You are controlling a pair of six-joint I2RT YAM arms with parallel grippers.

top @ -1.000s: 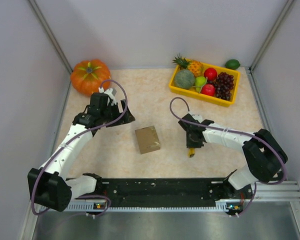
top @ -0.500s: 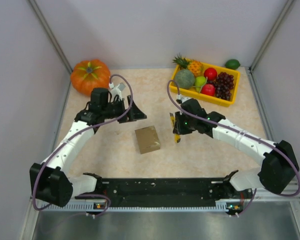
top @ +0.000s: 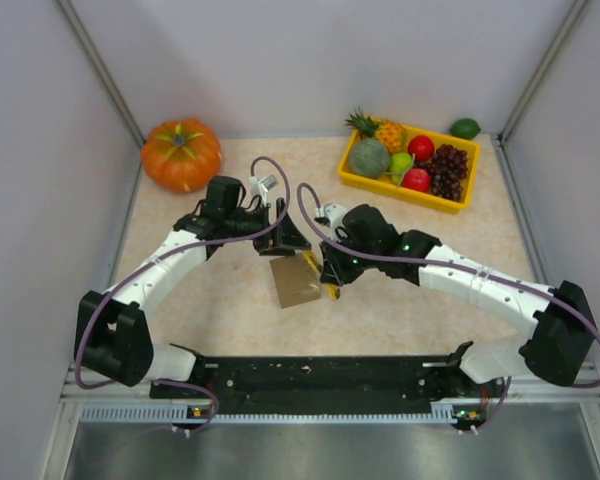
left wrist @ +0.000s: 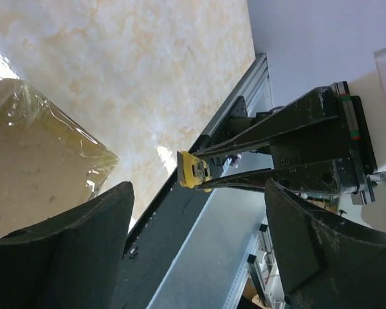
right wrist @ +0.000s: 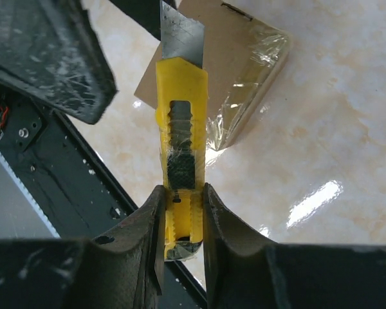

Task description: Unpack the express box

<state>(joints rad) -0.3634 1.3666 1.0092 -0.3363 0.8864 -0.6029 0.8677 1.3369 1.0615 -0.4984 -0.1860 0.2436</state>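
Note:
The express box (top: 295,282), a small brown carton wrapped in clear tape, lies mid-table; it also shows as the box (left wrist: 32,174) and the box (right wrist: 228,51) in the wrist views. My right gripper (top: 330,272) is shut on a yellow utility knife (right wrist: 181,122) with its blade out. The blade tip hangs over the box's edge at its right side. My left gripper (top: 285,235) stands open just behind the box, nothing between its fingers (left wrist: 96,238). Through its gap I see the knife (left wrist: 193,174) in the right gripper.
An orange pumpkin (top: 181,153) sits at the back left. A yellow tray (top: 400,194) of fruit stands at the back right, a green lime (top: 465,128) behind it. The black rail (top: 320,375) runs along the near edge. White walls enclose the table.
My right gripper has carried the knife left, from right of the box up to its right edge. My left gripper has swung right and now hovers behind the box.

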